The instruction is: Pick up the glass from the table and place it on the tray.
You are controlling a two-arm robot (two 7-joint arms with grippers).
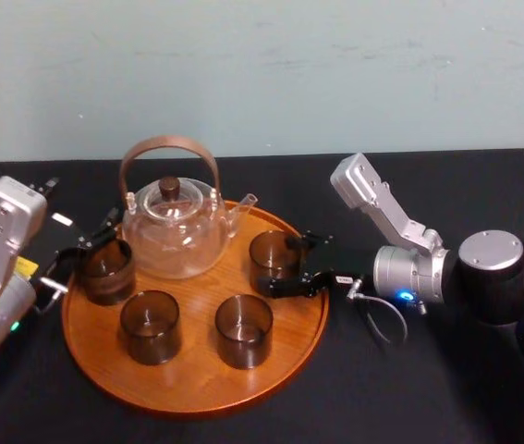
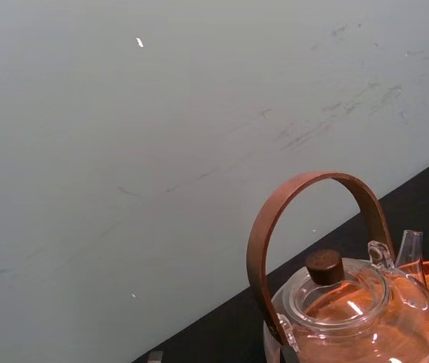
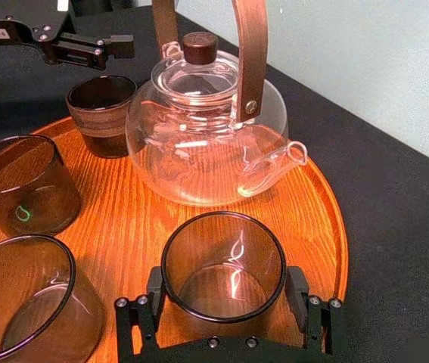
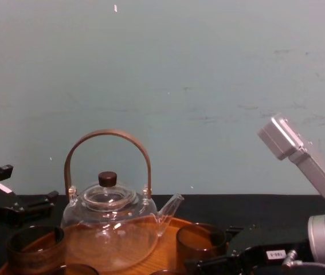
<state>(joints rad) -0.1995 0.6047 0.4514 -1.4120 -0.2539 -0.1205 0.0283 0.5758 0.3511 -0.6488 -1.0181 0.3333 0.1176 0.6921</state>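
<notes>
Two smoky glasses (image 1: 150, 326) (image 1: 243, 330) sit closest, side by side at the front of the tray (image 1: 197, 393). Behind them, at the tray's right side, stands the glass (image 3: 222, 265), upright on the wood and set between the jaws of the right gripper (image 1: 291, 262). The jaws stand open on both of its sides, so I take it as not gripped. Placement looks all but done.

Left gripper (image 1: 91, 242): at the tray's left rim, just beside a fourth glass (image 1: 106, 270). Open.

Risks:
- The glass is thin-walled, smooth and cylindrical (slick to hold). If one jaw brushes it, it could skid on the tray.
- A low pull-back could catch the rim and tip the glass toward the tray's raised edge, which is near.
- The teapot (image 1: 174, 231) is close behind, with its spout pointing toward the glass. A sideways swing could knock it.

Materials: round orange-brown wood with visible grain, clear bulbous teapot with a bent wooden handle and dark knob, black cloth surface (image 1: 446, 388).
</notes>
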